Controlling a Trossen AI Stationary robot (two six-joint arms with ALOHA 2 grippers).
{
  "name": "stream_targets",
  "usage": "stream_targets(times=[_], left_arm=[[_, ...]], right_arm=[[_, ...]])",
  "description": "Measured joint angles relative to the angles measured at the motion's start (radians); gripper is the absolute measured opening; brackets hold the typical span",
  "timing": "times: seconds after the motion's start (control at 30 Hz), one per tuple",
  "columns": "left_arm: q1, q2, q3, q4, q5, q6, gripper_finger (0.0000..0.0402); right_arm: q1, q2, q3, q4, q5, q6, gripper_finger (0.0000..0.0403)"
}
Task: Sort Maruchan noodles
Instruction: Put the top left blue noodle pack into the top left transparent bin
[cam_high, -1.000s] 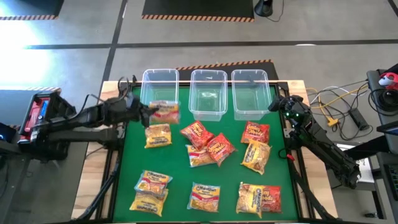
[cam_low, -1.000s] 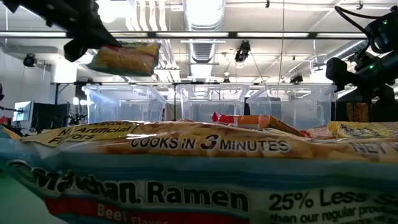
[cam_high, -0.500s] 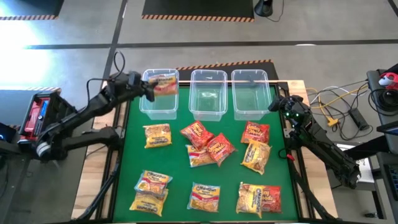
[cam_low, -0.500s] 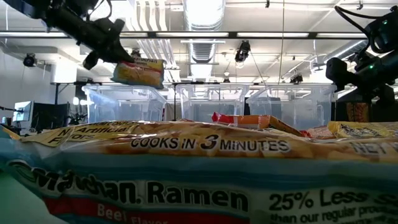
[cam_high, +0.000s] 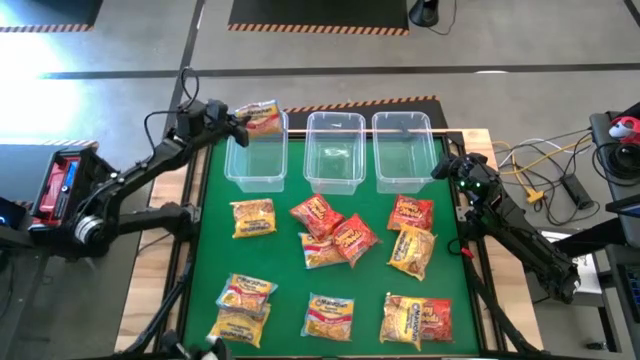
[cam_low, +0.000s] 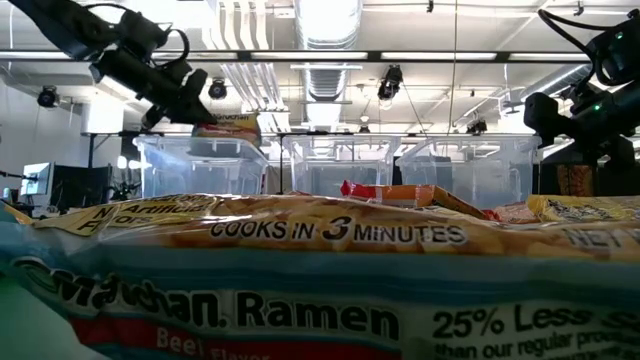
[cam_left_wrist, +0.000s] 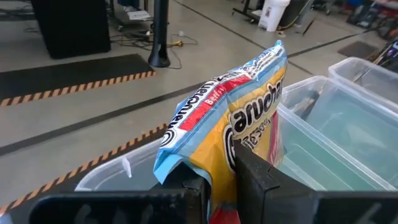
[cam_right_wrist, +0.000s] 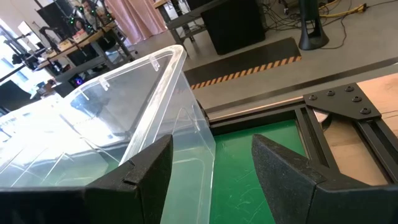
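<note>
My left gripper (cam_high: 236, 122) is shut on a yellow Maruchan noodle packet with blue and red print (cam_high: 263, 117). It holds the packet in the air over the far rim of the left clear bin (cam_high: 257, 152). The low view shows the packet (cam_low: 228, 125) above that bin's top edge. Several other red, orange and yellow packets (cam_high: 338, 238) lie flat on the green mat. My right gripper (cam_high: 441, 169) waits open at the table's far right, beside the right bin (cam_right_wrist: 124, 106), with nothing between its fingers (cam_right_wrist: 149, 168). My left gripper pinches the packet's end nearest the wrist (cam_left_wrist: 219, 163) between its two fingers (cam_left_wrist: 261, 180). The fingers come about level from the table's left. The packet stands on its long edge, sticks out past the fingertips and hangs clear of the bin.
Three clear bins stand in a row along the far edge: left, middle (cam_high: 335, 150) and right (cam_high: 402, 150). All three look empty. Packets lie scattered over the mat's middle and near half, and one lies right in front of the low camera (cam_low: 300, 270).
My left gripper has swung toward the table's far edge with the packet. It went from the left bin's near side, across the bin, to over its far rim, and turned as it went. The packet stays pinched and clear, and now stands more on edge.
</note>
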Motion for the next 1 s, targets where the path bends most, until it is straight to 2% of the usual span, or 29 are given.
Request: stream_targets(times=[0.23, 0.4, 0.53, 0.7, 1.0], left_arm=[[0.064, 0.01, -0.001, 0.024, 0.019, 0.042, 0.0036], [0.088, 0.025, -0.002, 0.024, 0.073, 0.058, 0.0037], [0.087, 0.08, -0.007, 0.028, 0.118, 0.06, 0.0038], [0.088, 0.168, -0.015, 0.111, 0.175, 0.061, 0.0038], [0.094, 0.27, -0.016, 0.152, 0.197, 0.077, 0.0038]], right_arm=[[0.0, 0.0, 0.0, 0.0, 0.0, 0.0, 0.0208], [0.0, 0.0, 0.0, 0.0, 0.0, 0.0, 0.0208], [0.0, 0.0, 0.0, 0.0, 0.0, 0.0, 0.0208], [0.0, 0.0, 0.0, 0.0, 0.0, 0.0, 0.0208], [0.0, 0.0, 0.0, 0.0, 0.0, 0.0, 0.0208]])
